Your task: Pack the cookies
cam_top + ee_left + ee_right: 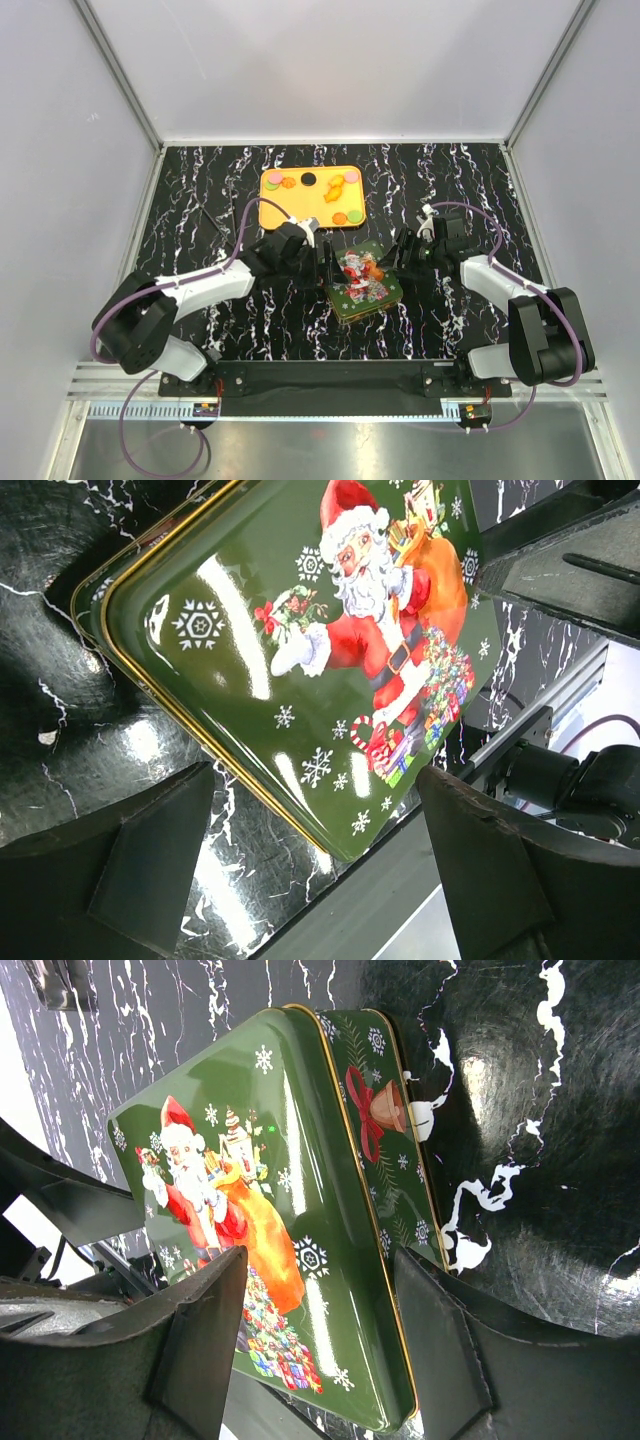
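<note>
- While you hover both arms at the green Santa tin [365, 283], the cookies [310, 179] lie on the orange tray [285, 205] beyond it
- your left gripper [315, 800] is spread wide, empty, just beside the tin
- your right gripper [320, 1260] has its fingers parted, holding nothing, on the opposite side

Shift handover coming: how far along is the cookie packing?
Nothing looks packed: the cookies lie on the orange tray. In hand: the open left gripper and right gripper flank the lidded Santa tin. Left: opening it, loading cookies, closing.
</note>
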Tool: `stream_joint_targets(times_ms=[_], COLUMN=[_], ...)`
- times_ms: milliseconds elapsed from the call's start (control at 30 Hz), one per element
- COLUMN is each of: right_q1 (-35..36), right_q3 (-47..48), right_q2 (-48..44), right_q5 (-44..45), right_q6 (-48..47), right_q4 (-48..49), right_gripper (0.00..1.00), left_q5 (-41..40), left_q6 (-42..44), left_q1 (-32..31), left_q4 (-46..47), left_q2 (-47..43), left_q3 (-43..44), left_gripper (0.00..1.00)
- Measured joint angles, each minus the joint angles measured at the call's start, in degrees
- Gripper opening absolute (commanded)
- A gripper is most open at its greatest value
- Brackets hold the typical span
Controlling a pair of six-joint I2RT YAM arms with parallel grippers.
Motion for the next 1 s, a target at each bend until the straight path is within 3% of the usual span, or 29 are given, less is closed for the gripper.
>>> stream_joint_targets(times_ms=[1000], right_q1=[-0.26], right_q3=[-0.76], right_q2=[-0.07], right_q5=[0.15], right_q6=[-0.2], right_q4=[0.92], right_gripper=[0.69], left_q5=[2.69], left_q6=[-5.7], left_q1=[0.2], left_q4=[9.75], left_q2=[2.56], left_q3=[-4.31], left_gripper=[0.82])
